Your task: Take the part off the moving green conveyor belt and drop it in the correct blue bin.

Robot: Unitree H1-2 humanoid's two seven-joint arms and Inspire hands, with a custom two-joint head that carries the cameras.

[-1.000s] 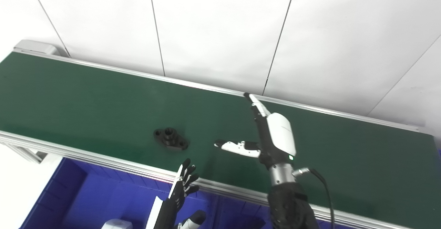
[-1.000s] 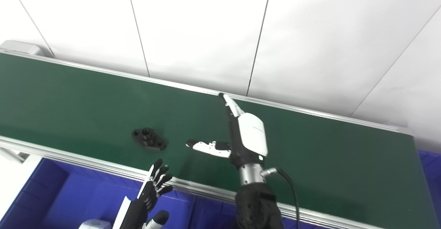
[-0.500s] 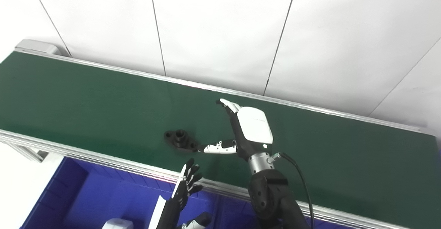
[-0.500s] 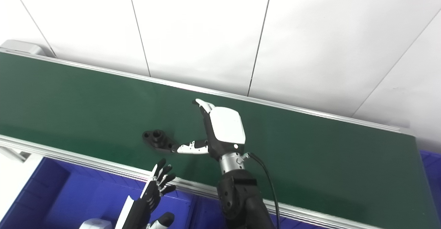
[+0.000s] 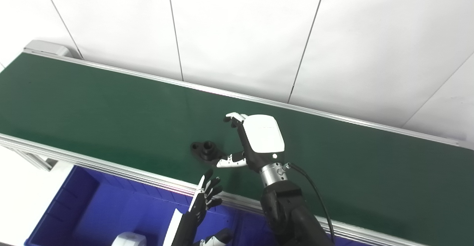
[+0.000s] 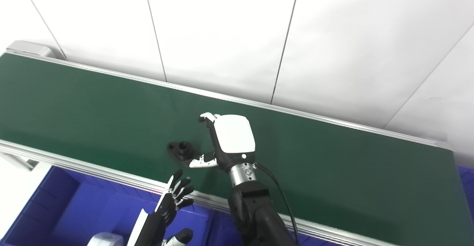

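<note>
Part (image 5: pixel 206 151), a black flanged fitting, lies on the green conveyor belt (image 5: pixel 92 105) at lower centre of frame, just left of the right robot hand (image 5: pixel 247 142). That hand is spread, thumb tip at the part's near flange, fingers curled above and beyond; nothing is gripped. Risk: belt travel may carry the part past the closing fingers, or the thumb may nudge it aside. Below, the left robot hand (image 5: pixel 204 199) waits open-fingered over the blue bin (image 5: pixel 74 209); the belt's aluminium rail (image 5: pixel 111 168) lies between.
</note>
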